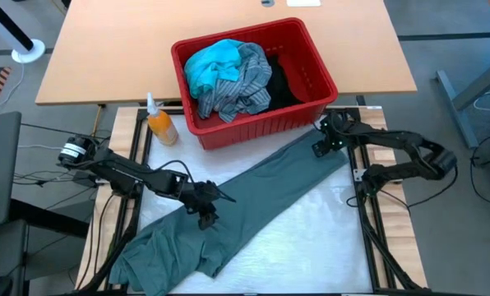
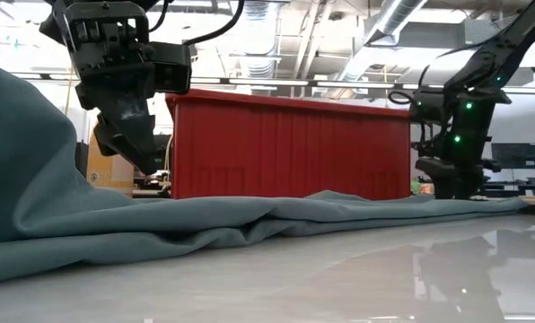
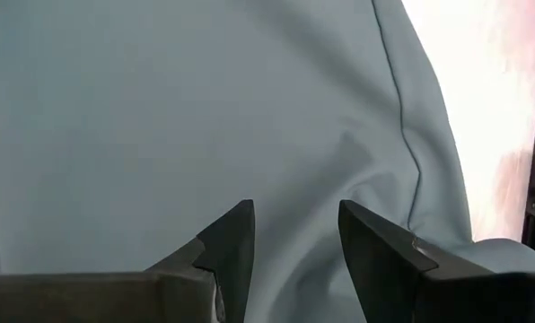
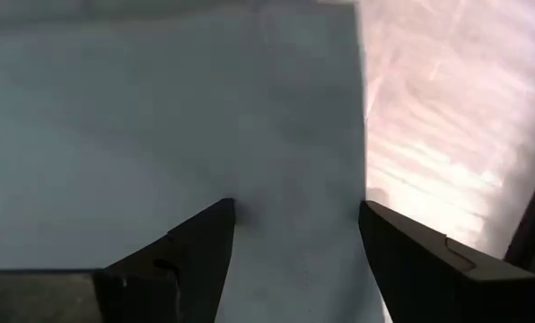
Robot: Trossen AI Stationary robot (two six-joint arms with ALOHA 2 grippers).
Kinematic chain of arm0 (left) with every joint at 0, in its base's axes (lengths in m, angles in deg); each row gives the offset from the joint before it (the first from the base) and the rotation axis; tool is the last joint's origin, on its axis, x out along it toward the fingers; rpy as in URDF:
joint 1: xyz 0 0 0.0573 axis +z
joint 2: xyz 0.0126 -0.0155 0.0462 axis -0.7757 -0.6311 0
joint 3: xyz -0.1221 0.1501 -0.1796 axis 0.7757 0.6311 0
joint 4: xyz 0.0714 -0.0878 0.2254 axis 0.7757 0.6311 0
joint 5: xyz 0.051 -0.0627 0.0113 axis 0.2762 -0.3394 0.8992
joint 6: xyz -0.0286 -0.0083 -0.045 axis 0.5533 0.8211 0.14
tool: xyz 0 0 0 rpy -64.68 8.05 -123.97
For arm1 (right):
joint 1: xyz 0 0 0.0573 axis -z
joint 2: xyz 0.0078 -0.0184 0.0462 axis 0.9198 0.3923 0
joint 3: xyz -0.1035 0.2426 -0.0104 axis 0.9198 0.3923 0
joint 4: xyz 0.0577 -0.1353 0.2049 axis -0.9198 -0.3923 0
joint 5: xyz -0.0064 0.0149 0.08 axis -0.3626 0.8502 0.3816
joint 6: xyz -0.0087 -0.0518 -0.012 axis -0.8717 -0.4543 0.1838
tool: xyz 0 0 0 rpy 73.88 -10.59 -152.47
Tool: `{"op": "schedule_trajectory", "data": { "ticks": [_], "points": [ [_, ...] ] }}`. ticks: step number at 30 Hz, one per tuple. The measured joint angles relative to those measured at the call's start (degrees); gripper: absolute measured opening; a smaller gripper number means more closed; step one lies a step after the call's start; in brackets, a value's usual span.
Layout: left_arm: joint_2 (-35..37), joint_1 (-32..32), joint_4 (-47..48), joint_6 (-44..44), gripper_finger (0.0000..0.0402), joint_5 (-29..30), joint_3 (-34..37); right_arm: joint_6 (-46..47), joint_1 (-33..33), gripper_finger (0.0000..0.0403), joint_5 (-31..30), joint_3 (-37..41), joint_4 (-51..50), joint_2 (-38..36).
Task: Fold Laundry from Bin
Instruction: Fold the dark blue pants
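Early stage by my read: only the grey-green garment (image 1: 253,205) is out, lying in a long diagonal strip across the worktop (image 1: 327,247) and not yet folded. Left claw (image 1: 208,215) hangs over its middle and right claw (image 1: 323,146) over its far end beside the bin; both have fingers apart, gripping nothing. The red bin (image 1: 311,57) holds the turquoise piece (image 1: 208,66), the striped shirt (image 1: 237,90) and a black item (image 1: 282,82).
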Motion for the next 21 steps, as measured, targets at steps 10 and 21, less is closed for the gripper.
{"op": "schedule_trajectory", "data": {
  "ticks": [10, 21],
  "points": [
    [0.0, 0.0, -0.3, 0.7, 0.0151, -0.4, 0.0, 0.0, -3.4, 0.0105, 2.8, -0.1, 0.7, 4.9],
    [0.0, -2.4, -0.2, 3.0, 0.0151, -0.9, 0.0, 1.7, -4.6, 0.0029, -6.8, -1.6, -6.3, 1.7]
  ]
}}
